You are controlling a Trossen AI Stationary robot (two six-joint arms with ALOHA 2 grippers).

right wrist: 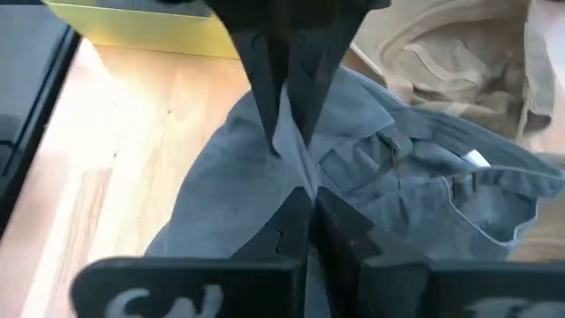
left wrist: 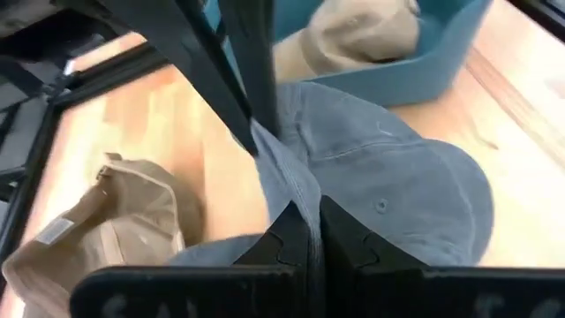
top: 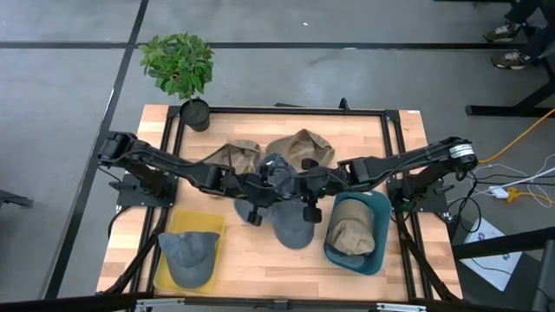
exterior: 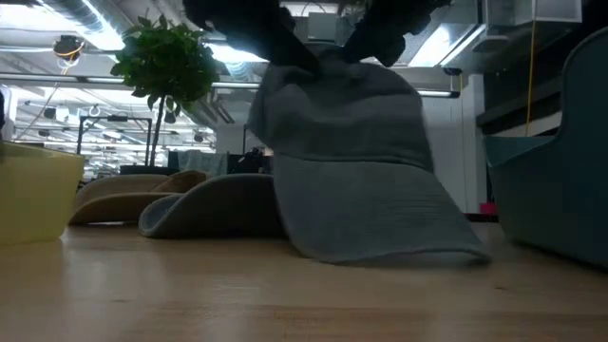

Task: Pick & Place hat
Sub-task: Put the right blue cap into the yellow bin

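Note:
A grey-blue hat is gathered up at mid-table between my two arms, its crown raised and its brim on the wood. My left gripper comes in from the table's left and is shut on the crown's cloth. My right gripper comes from the right, fingertip to fingertip with it, and is shut on the same crown. Each wrist view shows the other arm's fingers farther off on the same ridge of cloth. My left gripper pinches a raised fold of the crown between its two fingers, slanting down from the table's left. The crown is pulled up into a ridge while the brim's edge stays on the table. My right gripper pinches the same ridge of the crown's cloth between its two fingers, slanting down from the table's right, close against the other gripper's fingers. The hat hangs below the hold, open side toward the far edge.
A yellow bin at the near left holds another grey hat. A blue bin at the near right holds a tan hat. Two tan hats lie behind the arms. A potted plant stands at the far left corner.

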